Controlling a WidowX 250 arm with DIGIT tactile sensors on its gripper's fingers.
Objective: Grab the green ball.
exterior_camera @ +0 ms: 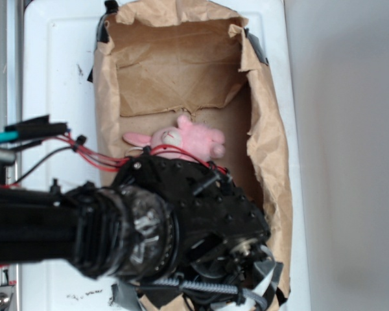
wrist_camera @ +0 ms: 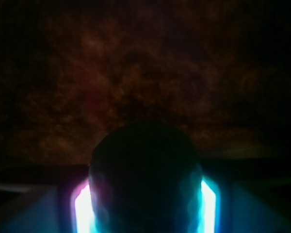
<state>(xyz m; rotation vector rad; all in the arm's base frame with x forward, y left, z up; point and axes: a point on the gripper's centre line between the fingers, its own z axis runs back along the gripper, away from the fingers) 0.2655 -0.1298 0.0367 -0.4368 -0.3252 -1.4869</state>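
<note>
Crumpled brown paper (exterior_camera: 181, 71) lines the box on the white surface (exterior_camera: 58, 84), and the arm's bulk hides what lies beneath it. From the wrist view the green ball (wrist_camera: 143, 174) sits dark between the jaws, their lit inner faces close against both its sides, apparently holding it. Being round, it could squirt out if gripped off-centre, and the pink bunny (exterior_camera: 181, 142) just beyond the jaws could snag.

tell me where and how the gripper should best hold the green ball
Grip the green ball across its widest middle, on its left and right flanks, coming straight down from above. It is round, so only a hold across the full width keeps it from squirting out. The wrist view shows it already centred between the jaws, lit panels close on both sides; contact is too dark to confirm.
</note>
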